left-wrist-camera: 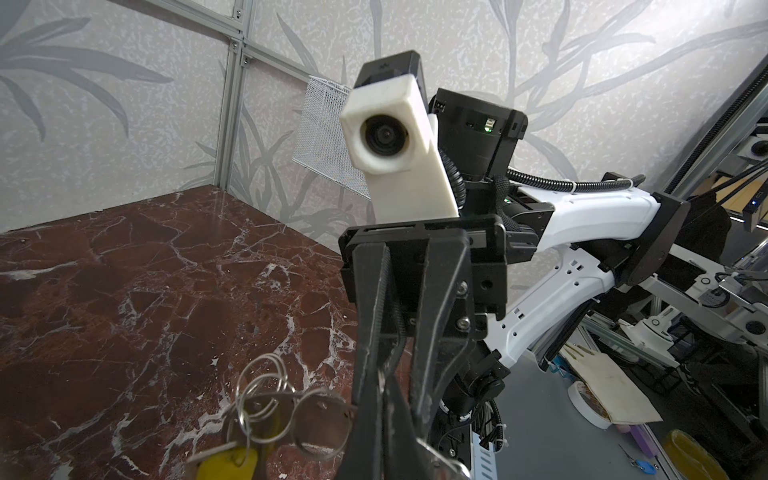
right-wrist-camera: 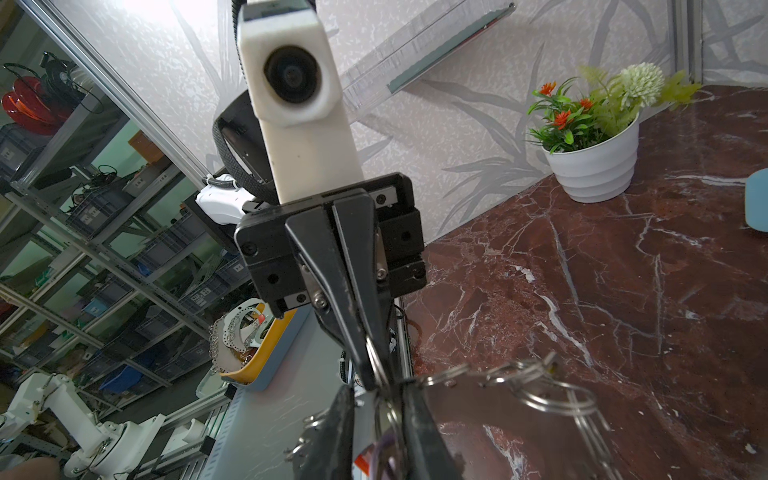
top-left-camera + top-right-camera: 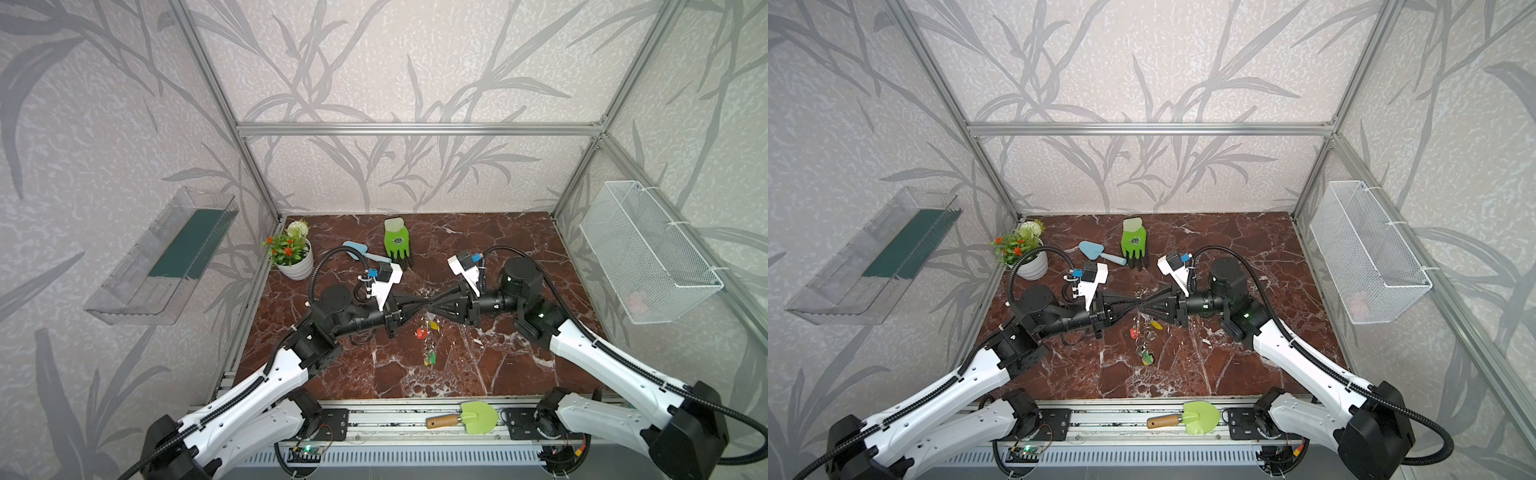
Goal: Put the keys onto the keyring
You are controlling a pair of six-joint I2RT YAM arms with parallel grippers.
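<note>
Grey metal decides this moment: the keyring (image 2: pixel 478 395) sits right where the two arms meet, tip to tip, above the middle of the table (image 3: pixel 498 361). The left gripper (image 3: pixel 422 306) is clenched on a silver ring (image 2: pixel 377 361) of the bunch, which shows plainly from the right wrist. The right gripper (image 3: pixel 432 308) has its jaws only narrowly apart, with ring wire between them; whether it truly bites I cannot tell.

The keys trail from that meeting point: a yellow tag (image 3: pixel 434 326) and a red tag (image 3: pixel 420 332) just under the fingertips, a green tag (image 3: pixel 431 358) lowest. The bunch's long axis therefore runs crosswise to the line of the arms, toward the front edge in both top views. Neither arm is nearer. Whether the lowest tag touches the surface is unclear.

I judge the coming move needs one side to hold steady while the other works the wire (thin, slick stuff).

The surface is red-brown marble veined white, inside an aluminium-framed cell with leaf-patterned walls. A flowerpot (image 3: pixel 296 266), a green glove (image 3: pixel 397 243) and a blue trowel (image 3: pixel 1096 250) lie toward the back. A wire basket (image 3: pixel 648 257) hangs on the right wall.
</note>
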